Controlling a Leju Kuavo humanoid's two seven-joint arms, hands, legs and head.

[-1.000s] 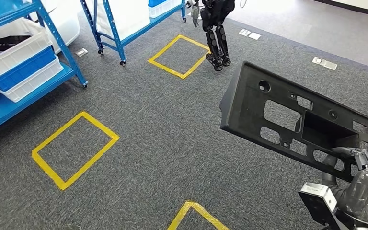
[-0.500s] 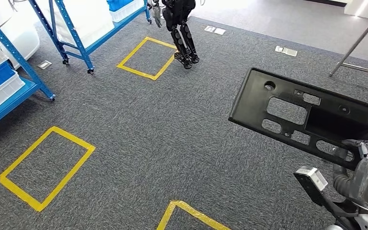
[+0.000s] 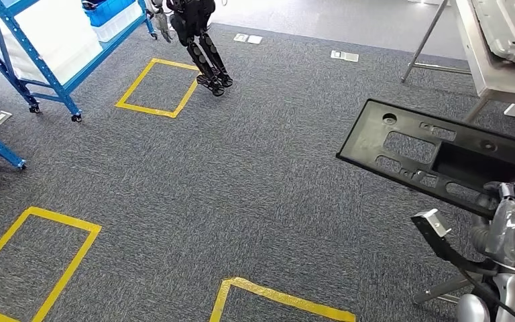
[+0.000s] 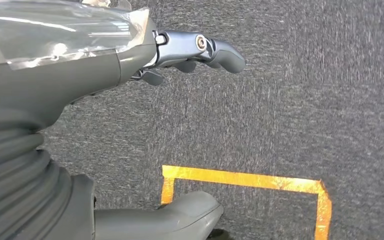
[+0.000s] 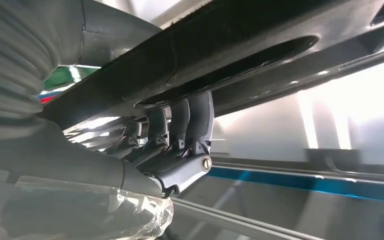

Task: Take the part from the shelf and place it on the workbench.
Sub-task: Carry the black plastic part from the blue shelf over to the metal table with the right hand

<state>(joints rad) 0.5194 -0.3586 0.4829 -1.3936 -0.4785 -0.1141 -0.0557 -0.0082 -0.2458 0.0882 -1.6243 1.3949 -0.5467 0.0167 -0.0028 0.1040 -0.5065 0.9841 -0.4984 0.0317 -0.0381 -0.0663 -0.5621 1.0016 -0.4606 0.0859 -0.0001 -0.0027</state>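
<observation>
A long black plastic part (image 3: 436,157) with several cut-outs hangs over the grey carpet at the right of the head view. My right hand (image 3: 513,225) grips its near edge from below. In the right wrist view its fingers (image 5: 180,130) hook up into a slot of the black part (image 5: 240,55). My left hand (image 4: 130,55) hangs over the carpet with its fingers apart and nothing in it. The workbench (image 3: 493,60), a pale metal table, stands at the top right, just beyond the part.
Blue shelf racks (image 3: 47,60) with bins stand at the top left. Another dark humanoid robot (image 3: 198,40) stands by a yellow taped square (image 3: 154,87). More yellow tape squares (image 3: 33,261) mark the carpet. A slanted metal leg (image 3: 432,40) of the workbench reaches the floor.
The camera has turned to the right: the shelves and yellow squares slid left and the workbench came into view. The right hand still holds the part.
</observation>
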